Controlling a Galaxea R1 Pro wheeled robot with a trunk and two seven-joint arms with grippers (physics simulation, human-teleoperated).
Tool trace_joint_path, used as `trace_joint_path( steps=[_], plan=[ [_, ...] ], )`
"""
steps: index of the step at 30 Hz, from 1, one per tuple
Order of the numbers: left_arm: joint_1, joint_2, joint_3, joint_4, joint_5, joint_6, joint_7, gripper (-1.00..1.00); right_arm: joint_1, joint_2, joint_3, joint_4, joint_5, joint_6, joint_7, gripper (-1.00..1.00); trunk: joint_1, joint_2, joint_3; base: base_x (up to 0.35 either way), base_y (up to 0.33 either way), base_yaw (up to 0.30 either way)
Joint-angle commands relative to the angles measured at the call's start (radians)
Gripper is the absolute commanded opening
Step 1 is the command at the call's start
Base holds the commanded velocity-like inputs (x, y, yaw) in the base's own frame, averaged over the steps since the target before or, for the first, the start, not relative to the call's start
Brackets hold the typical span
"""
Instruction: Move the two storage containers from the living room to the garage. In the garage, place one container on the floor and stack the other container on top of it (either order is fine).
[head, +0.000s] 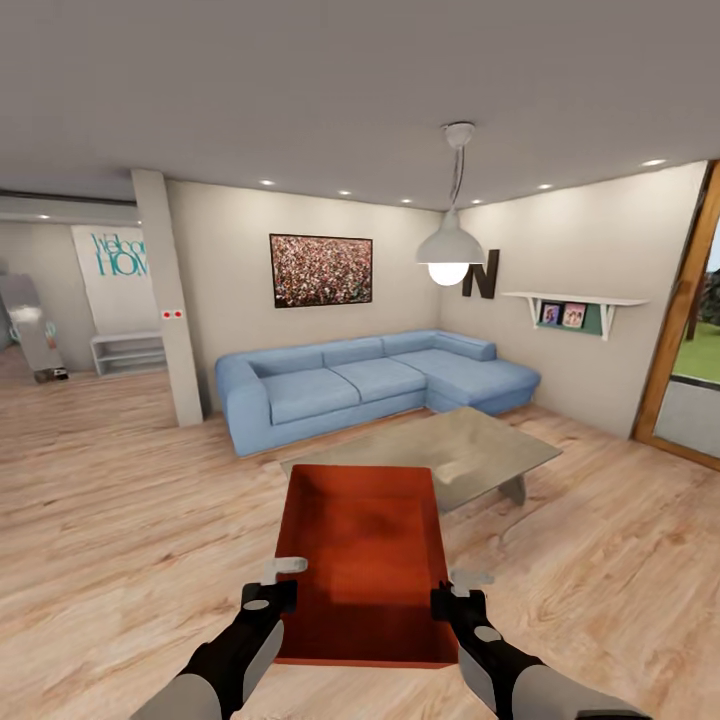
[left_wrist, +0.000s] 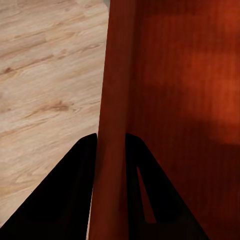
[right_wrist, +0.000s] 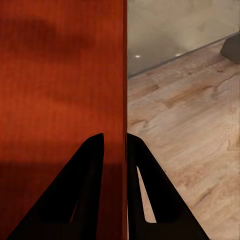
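One storage container (head: 365, 560) held aloft; left claw (head: 272, 597), right claw (head: 452, 600) each pinching side wall

Storage container (head: 365, 560) held between left gripper (head: 268, 597) and right gripper (head: 455, 603), coffee table (head: 470, 450) just beyond, sofa (head: 370, 385) behind that.

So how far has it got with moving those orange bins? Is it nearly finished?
Not nearly. One orange-red ribbed plastic bin is in hand: the left gripper and right gripper each clamp a side wall between their fingers. But the light wood plank floor and blue corner sofa say it is in the living room. Left: carrying it to the garage, fetching the second bin, stacking them.
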Motion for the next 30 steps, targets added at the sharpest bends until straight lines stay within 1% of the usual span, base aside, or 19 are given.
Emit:
trace_joint_path(
  steps=[1,30],
  plan=[
    [-0.001,0.003,0.08,0.001,0.014,0.007,0.012,-1.0,0.0,-0.002,0.036,-0.002,0.004,-0.025,0.002,-1.0,0.0,-0.001,0.0,0.0,0.0,0.279],
    [-0.001,0.003,0.08,0.002,0.014,0.006,0.012,-1.0,0.0,-0.004,0.036,-0.002,0.004,-0.025,0.002,-1.0,0.0,-0.001,0.0,0.0,0.0,0.279]
  ],
)
